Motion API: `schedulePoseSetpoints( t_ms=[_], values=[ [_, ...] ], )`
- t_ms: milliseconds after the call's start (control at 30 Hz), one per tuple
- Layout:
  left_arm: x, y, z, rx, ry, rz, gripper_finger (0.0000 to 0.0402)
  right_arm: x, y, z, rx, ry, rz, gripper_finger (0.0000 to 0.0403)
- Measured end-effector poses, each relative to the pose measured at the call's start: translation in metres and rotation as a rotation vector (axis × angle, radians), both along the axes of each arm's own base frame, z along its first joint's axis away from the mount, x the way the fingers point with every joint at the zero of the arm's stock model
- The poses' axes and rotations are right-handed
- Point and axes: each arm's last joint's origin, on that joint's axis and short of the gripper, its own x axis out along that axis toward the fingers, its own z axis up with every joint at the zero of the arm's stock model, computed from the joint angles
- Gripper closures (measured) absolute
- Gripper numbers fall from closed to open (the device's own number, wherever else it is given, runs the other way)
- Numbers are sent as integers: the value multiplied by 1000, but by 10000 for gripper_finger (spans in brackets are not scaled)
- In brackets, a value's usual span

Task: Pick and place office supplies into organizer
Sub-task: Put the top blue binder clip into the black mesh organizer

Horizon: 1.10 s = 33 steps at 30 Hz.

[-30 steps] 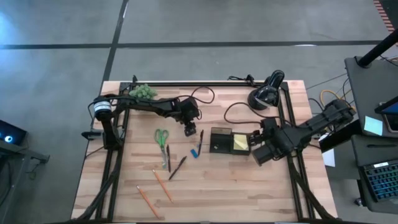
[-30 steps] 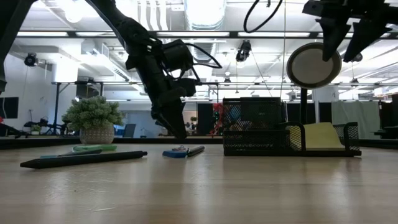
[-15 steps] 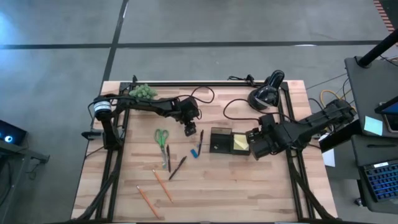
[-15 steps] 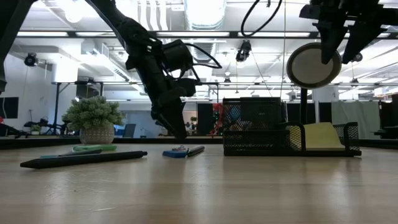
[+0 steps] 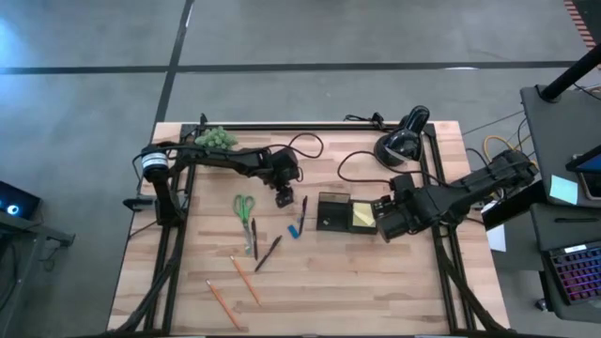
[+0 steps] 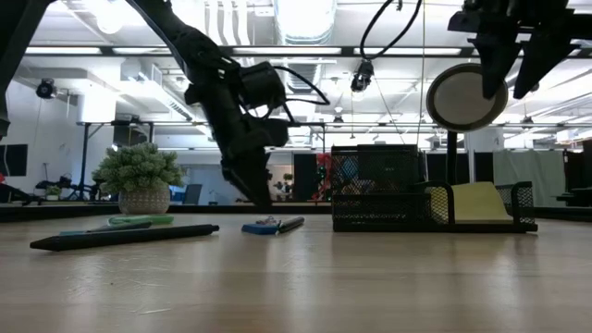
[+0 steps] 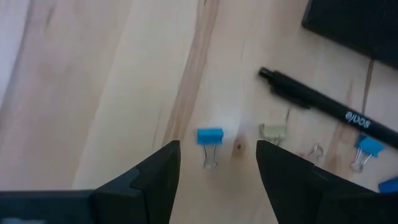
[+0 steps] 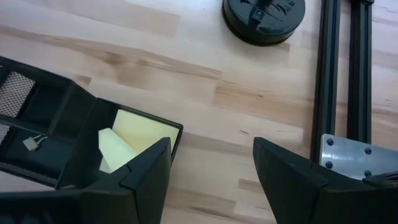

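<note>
**A:** What failure is to be expected from here?

**B:** A missed or skewed pinch. The left gripper [image 7: 216, 163] is held above a small blue binder clip [image 7: 209, 137], fingers apart and nothing between them. The clip is small and lies flat on the table [image 5: 347, 282], so it may be pushed aside if the descent is off-centre. A pale clip [image 7: 272, 131] and a dark pen [image 7: 323, 107] lie close by and could be caught instead.

**A:** And the right side?

**B:** The right gripper [image 8: 211, 165] is held open and empty above the organizer [image 5: 346, 213], at the end holding the yellow sticky-note pad [image 8: 134, 140]. The organizer's wall could be struck and the box shifted if that arm is lowered.

**A:** What is shown by one view only?

**B:** The clips on the table are clearly resolved only in the left wrist view. Only in the high view are the two orange pencils [image 5: 246, 281], well left of the organizer, seen. Only in the right wrist view is a small clip [image 8: 30, 143] clearly seen inside the organizer.
</note>
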Motion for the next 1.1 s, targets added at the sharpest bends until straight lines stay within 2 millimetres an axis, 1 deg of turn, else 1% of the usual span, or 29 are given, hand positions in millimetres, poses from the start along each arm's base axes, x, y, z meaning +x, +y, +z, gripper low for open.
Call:
schedulePoseSetpoints(
  t_ms=[500, 667, 900, 1000, 1100],
  values=[
    [3, 3, -2, 5, -44, 12, 204, -4, -2, -12, -14, 33, -22, 183],
    [3, 4, -5, 14, -71, 12, 204, -4, -2, -12, -15, 35, -23, 183],
    [-3, 3, -13, -4, -43, 39, 204, -4, -2, -11, -13, 31, -22, 183],
    [-1, 4, -16, -2, -53, 40, 204, -4, -2, -11, -13, 30, -22, 183],
    [0, 4, -14, 4, -68, 40, 204, -4, -2, -11, -9, 33, -23, 184]
  ],
)
